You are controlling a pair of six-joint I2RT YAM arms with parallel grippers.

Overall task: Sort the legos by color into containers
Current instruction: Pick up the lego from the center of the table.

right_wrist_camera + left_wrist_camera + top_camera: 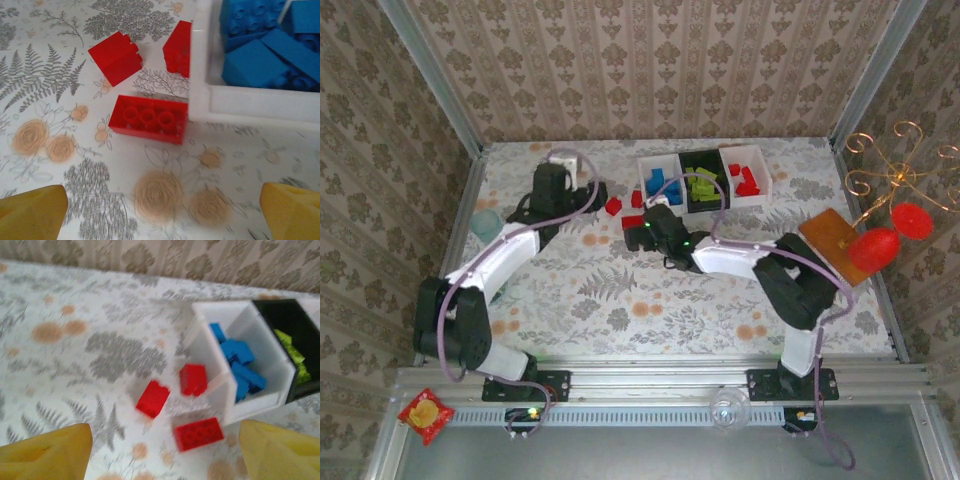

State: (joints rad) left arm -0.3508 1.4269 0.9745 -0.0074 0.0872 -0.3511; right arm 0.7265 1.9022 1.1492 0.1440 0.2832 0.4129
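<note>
top, containers point(643, 172): row of three at far side of table point(620, 300); blue in left white one, green in black middle, red in right white one.
top, red legos point(633, 222): three loose on table, just beside the left white container.
top, left end effector point(592, 193): close on their left.
top, right end effector point(642, 235): just on their near side.
top, room: both arms crowd one patch (one mover at a time, by my read); teal cup point(485, 222) well apart.
left wrist, left end effector point(162, 452): fingers spread wide, nothing between.
left wrist, blue legos point(240, 365): piled inside white wall point(212, 355); one red against or just beside that wall.
right wrist, right end effector point(162, 212): spread wide, empty, above bare table near flat red brick point(148, 119).
right wrist, edge: brick's right end tight to the wall; no finger room there.
step, judged: pick flat brick for the far right container.
do well: turn wrist, close across the long sides, drop straight, lift above rims before crossing.
open room: near and left of the reds.
</note>
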